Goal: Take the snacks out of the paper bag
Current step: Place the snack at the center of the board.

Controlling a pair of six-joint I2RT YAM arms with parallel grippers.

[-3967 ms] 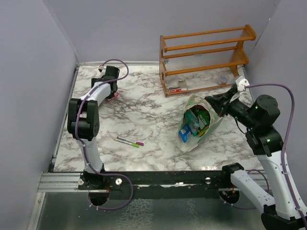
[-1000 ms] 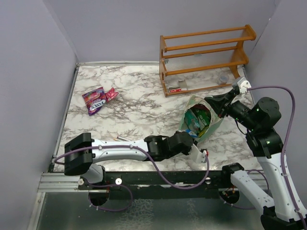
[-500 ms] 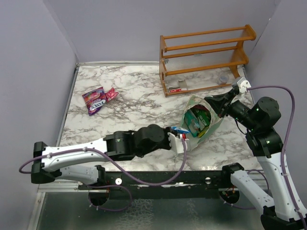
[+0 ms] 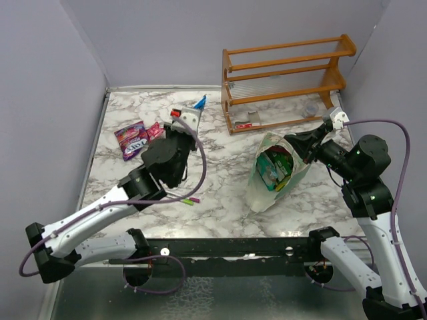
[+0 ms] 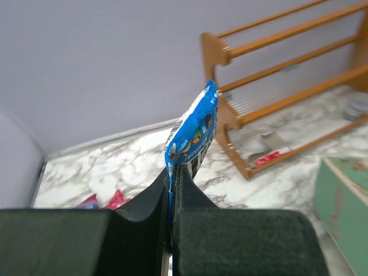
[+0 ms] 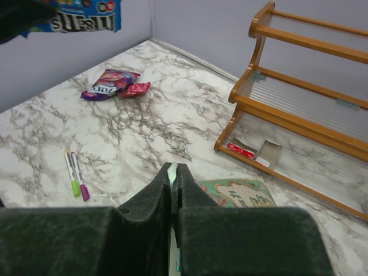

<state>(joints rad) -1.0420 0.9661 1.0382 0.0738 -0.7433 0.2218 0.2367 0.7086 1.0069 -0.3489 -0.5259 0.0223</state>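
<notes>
From above, the left gripper (image 4: 189,115) pinches a blue packet (image 4: 199,102) in the air, near a purple packet (image 4: 131,139) and a pink packet (image 4: 155,131) on the table (image 4: 220,143). The right gripper (image 4: 293,143) pinches the rim of the paper bag (image 4: 259,193). More snacks (image 4: 275,168) sit inside the bag.

The left wrist view shows the jaws squeezed tight on the blue packet.

The right wrist view shows the jaws squeezed on the bag's edge.

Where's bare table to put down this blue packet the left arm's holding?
Bare marble between the pink packet and wooden rack, also between the marker pens and paper bag. Crowded around the rack's foot and bag mouth.
</notes>
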